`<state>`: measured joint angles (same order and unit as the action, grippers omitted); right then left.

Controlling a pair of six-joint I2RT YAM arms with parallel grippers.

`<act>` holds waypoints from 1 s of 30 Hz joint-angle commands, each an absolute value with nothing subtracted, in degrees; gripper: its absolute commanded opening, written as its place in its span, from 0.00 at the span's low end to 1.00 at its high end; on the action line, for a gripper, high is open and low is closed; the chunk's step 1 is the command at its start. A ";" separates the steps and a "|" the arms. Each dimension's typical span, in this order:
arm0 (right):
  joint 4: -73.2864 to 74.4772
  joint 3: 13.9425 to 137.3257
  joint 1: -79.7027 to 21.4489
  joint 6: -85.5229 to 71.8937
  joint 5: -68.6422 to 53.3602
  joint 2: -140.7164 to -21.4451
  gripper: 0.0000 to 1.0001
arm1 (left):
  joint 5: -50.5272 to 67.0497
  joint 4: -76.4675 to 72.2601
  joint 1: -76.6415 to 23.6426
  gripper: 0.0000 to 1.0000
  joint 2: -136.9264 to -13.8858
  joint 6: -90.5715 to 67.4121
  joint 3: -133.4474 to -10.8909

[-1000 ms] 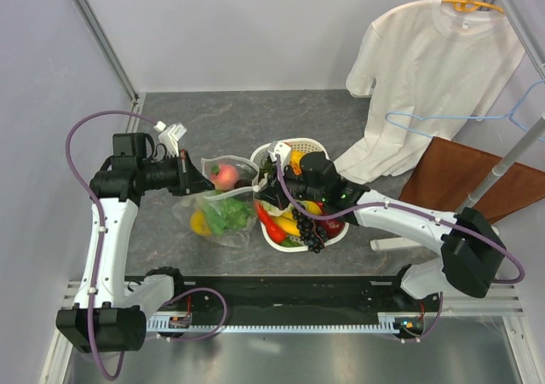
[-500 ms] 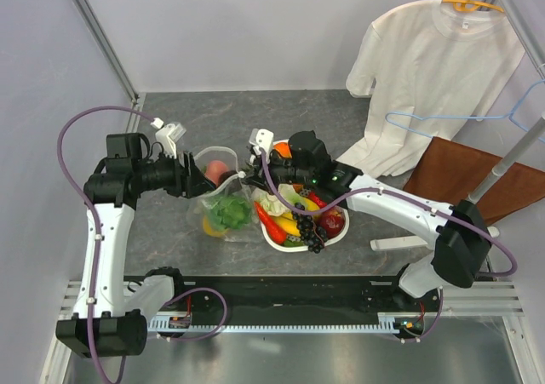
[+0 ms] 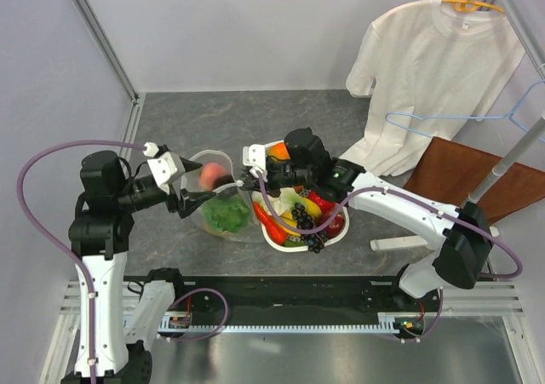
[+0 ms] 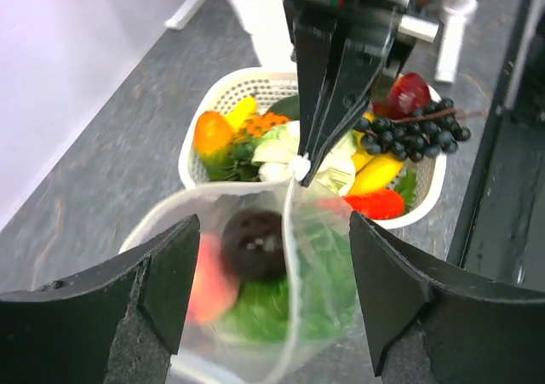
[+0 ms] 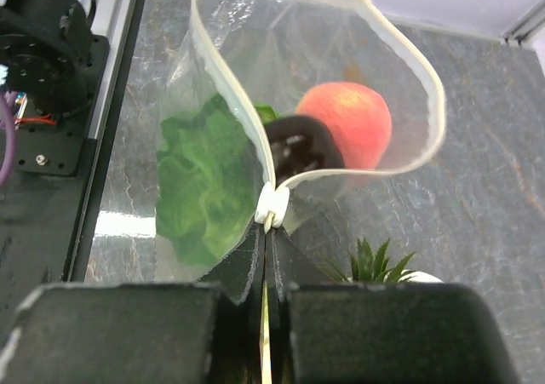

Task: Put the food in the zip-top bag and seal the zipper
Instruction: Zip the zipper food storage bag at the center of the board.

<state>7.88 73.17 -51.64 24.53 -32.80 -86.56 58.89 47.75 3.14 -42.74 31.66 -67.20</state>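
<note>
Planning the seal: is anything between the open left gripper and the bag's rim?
Nothing visible. The zip-top bag has its near rim right at the left gripper, with no object between. The right gripper pinches only the far rim, at the white tab.

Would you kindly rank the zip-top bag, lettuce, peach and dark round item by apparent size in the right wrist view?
1. zip-top bag
2. lettuce
3. peach
4. dark round item, partly hidden, so less sure
</note>
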 commanded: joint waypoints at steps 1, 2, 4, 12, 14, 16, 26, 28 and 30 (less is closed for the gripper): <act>7.21 71.98 -52.47 30.41 -35.33 -82.18 0.00 | 71.01 44.03 3.34 0.74 -45.52 49.36 -63.90; 7.21 71.55 -52.73 30.58 -35.25 -81.92 0.00 | 72.32 44.03 3.25 0.72 -46.22 50.70 -63.98; 7.29 71.19 -52.82 31.29 -34.98 -81.30 0.00 | 73.38 43.86 3.17 0.68 -47.80 53.86 -64.16; 8.09 71.81 -53.53 31.20 -32.26 -81.12 0.00 | 68.39 45.96 -5.70 0.66 -52.12 56.95 -65.66; 8.17 71.63 -53.70 30.24 -31.47 -80.95 0.00 | 63.91 46.67 -10.44 0.65 -51.86 58.44 -64.78; 7.91 71.28 -54.14 29.71 -30.15 -80.77 0.00 | 61.01 46.76 -13.61 0.63 -52.03 58.54 -64.16; 6.86 69.43 -55.90 29.27 -27.69 -79.28 0.00 | 57.22 45.79 -16.35 0.56 -55.28 58.71 -65.13; 6.50 69.43 -55.99 28.92 -27.42 -79.19 0.00 | 56.60 45.88 -17.05 0.54 -55.72 59.15 -65.04; 6.15 69.43 -55.99 28.04 -27.07 -79.37 0.00 | 55.55 45.88 -17.66 0.51 -55.98 59.76 -64.95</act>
<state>9.56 69.71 -55.77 29.52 -27.79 -81.36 57.89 46.61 -16.45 -55.59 56.12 -64.10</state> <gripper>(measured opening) 0.007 0.539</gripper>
